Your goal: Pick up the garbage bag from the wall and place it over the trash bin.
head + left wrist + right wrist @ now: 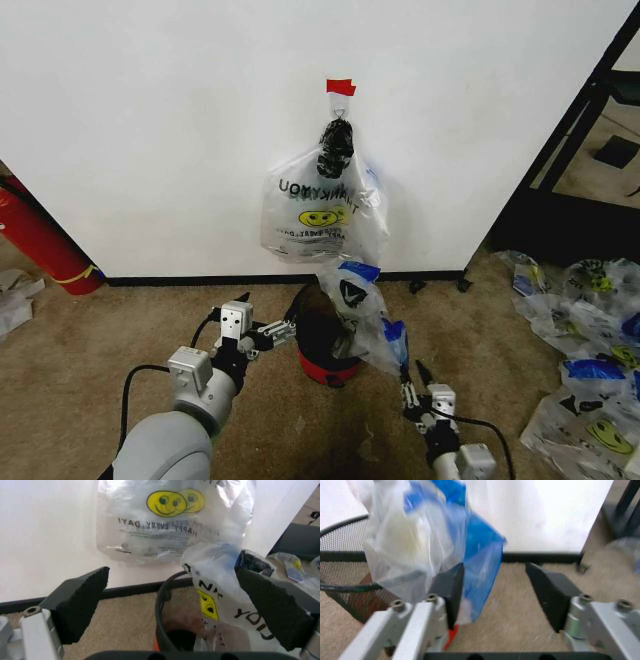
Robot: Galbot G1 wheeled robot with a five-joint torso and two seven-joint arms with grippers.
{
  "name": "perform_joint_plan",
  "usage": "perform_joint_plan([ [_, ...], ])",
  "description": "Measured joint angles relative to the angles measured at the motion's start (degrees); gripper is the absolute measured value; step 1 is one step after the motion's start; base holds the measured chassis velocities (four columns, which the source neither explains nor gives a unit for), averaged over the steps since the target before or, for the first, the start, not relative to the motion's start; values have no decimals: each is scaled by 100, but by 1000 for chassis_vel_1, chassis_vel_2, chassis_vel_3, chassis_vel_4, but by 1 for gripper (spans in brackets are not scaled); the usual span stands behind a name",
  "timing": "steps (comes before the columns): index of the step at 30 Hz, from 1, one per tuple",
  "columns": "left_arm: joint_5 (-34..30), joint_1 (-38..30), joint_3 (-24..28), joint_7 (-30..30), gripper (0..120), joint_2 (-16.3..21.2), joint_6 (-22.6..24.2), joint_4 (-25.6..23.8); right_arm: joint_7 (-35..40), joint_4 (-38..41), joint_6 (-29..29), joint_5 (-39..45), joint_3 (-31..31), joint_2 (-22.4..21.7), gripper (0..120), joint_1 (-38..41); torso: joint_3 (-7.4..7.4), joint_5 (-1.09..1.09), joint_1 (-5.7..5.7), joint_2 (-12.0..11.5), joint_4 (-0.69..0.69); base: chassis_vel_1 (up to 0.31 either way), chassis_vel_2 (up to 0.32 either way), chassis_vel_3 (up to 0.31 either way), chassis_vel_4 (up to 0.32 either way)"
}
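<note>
The left arm is a rounded light-grey shell ending in a silver, boxy wrist block, with a black cable looping out beside it. Its left pincer point(283, 328) is bare metal at the frame, carrying two wedge-shaped fingers faced with coarse black foam pads point(82, 603) (a round screw head shows on the silver link). The right pincer point(415, 378) has the same build: silver links with socket-head bolts, dark pads point(451, 592), a black cross-bar, and a thin black cable trailing from its wrist.
</note>
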Motion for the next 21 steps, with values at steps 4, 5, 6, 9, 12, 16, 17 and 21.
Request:
perform_joint_plan([
  [4,-6,16,-23,-2,100,12,9,-44,-79,177,474,-506,219,-51,68,-432,0,1,0,0,0,0,0,0,0],
  [5,-7,24,-31,-2,100,16,9,-51,-115,222,635,-630,293,-65,73,-547,0,1,0,0,0,0,0,0,0],
  [6,-8,28,-37,-3,100,19,9,-56,-155,274,792,-727,374,-84,77,-653,0,1,0,0,0,0,0,0,0],
  [9,-10,25,-39,-3,100,19,9,-58,-199,485,1063,-811,610,-134,87,-843,0,1,0,0,0,0,0,0,0],
  [12,-13,-4,3,-3,100,-4,10,-56,-147,1032,884,-361,1017,-258,97,-920,0,0,0,0,0,0,0,0,0],
  [16,-12,-19,69,-2,100,-50,10,-24,89,1516,-1,631,1398,-560,100,-648,0,0,0,0,0,0,0,0,0],
  [17,-10,-20,89,-2,100,-68,10,-13,184,1602,-393,952,1500,-679,100,-508,0,0,0,0,2,0,0,0,0],
  [21,-4,1,135,13,100,-107,10,-7,402,1491,-1775,2092,1703,-1078,100,271,1,0,0,0,1,0,0,0,0],
])
